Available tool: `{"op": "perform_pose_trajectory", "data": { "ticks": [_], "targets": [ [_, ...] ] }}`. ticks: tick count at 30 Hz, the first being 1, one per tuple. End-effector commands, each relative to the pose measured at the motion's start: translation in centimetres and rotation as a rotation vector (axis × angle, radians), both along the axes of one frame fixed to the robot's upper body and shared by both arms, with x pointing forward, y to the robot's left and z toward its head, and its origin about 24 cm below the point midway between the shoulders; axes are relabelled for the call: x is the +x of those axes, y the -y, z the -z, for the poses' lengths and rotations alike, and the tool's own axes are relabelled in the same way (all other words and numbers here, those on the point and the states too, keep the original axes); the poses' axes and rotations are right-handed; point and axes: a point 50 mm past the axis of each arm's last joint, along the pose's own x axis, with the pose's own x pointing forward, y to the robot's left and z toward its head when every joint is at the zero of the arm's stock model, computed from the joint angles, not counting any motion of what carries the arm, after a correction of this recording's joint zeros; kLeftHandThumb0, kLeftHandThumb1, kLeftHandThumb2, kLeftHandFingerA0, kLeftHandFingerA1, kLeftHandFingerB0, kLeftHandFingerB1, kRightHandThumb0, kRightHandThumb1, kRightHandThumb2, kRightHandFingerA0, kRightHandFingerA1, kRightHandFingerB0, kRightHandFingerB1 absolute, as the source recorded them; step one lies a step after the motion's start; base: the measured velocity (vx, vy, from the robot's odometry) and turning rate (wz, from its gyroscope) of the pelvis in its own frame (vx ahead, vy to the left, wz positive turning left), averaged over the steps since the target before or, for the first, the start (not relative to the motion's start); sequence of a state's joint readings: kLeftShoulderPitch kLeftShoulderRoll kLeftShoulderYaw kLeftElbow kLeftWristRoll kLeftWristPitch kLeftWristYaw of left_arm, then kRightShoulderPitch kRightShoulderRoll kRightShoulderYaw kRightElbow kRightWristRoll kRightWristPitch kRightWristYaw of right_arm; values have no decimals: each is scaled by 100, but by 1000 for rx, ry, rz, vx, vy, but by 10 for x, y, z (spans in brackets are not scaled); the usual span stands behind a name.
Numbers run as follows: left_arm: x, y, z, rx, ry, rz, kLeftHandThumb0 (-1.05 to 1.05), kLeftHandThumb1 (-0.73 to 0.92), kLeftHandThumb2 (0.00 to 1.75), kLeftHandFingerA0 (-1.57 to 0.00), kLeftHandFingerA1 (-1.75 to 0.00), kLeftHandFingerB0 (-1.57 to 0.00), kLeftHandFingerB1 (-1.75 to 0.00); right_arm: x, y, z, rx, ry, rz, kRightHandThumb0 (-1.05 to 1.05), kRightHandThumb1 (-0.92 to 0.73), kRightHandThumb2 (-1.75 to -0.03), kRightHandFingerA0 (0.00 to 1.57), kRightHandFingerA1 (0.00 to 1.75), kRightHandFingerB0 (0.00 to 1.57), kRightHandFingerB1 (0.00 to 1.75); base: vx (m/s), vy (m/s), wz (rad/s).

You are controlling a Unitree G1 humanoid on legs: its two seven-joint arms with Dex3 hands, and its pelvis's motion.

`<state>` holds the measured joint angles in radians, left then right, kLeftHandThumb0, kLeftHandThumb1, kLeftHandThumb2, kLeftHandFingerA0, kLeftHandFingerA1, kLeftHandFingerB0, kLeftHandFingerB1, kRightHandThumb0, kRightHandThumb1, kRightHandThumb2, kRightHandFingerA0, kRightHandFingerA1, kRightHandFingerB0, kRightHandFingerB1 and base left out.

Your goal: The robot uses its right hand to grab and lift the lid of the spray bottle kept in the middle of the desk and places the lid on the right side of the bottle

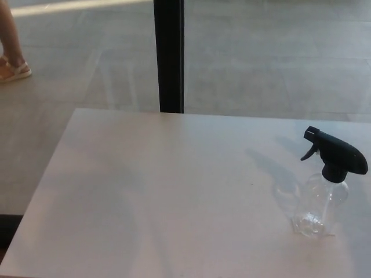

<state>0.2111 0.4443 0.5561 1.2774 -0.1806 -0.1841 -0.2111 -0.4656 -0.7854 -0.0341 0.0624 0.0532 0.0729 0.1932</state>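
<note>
A clear plastic spray bottle (320, 205) stands upright on the pale desk (151, 197), toward its right side and well in from the front edge; its black trigger lid (337, 154) is still seated on the neck, nozzle pointing left; the bottle's faint shadow (277, 176) falls on the desk to its left; neither robot hand appears, so their state cannot be told; beyond the desk rises a black post (169, 55), and a person's sandalled foot (14, 69) rests on the grey floor (272, 58) at far left.
</note>
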Motion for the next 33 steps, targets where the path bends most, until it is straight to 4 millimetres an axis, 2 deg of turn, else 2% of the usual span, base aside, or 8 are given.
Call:
{"op": "perform_pose_trajectory", "data": {
  "ticks": [1,10,11,14,28,29,32,33],
  "targets": [
    [-3,-10,-8,-12,-3,18,-66,64,60,-61,-50,-53,-43,-4,-37,27,-352,-352,-102,-87,-72,-63,22,41,21,27,0,0,0],
    [-3,-10,-9,-14,-16,44,-69,64,60,-61,-50,-52,-42,6,-48,38,-466,-435,-102,-93,-82,-66,30,47,32,31,0,0,0],
    [-3,-10,-9,-16,-6,35,-67,64,60,-61,-49,-51,-42,7,-49,39,-484,-438,-106,-93,-67,-111,31,58,25,43,0,0,0],
    [-2,-10,-9,-18,-12,39,-68,65,61,-60,-49,-49,-40,10,-49,43,-516,-460,-96,-86,-81,-65,33,45,37,32,0,0,0],
    [-4,-8,-8,-29,0,52,-67,63,60,-64,-49,-52,-41,17,-51,62,-606,-520,-72,-87,-67,-107,35,56,31,46,0,0,0],
    [-3,-8,-8,-29,4,48,-67,63,60,-65,-50,-52,-41,17,-55,62,-575,-498,-74,-80,-76,-63,46,47,43,36,0,0,0],
    [-4,-7,-7,-45,-3,48,-68,50,90,-55,-59,-42,-52,15,-60,62,-511,-462,-93,-72,-74,-62,75,82,46,40,0,0,0],
    [-4,-7,-7,-44,-4,48,-67,65,60,-63,-47,-52,-41,15,-62,61,-496,-459,-95,-70,-74,-63,87,96,46,41,0,0,0]
  ]
}}
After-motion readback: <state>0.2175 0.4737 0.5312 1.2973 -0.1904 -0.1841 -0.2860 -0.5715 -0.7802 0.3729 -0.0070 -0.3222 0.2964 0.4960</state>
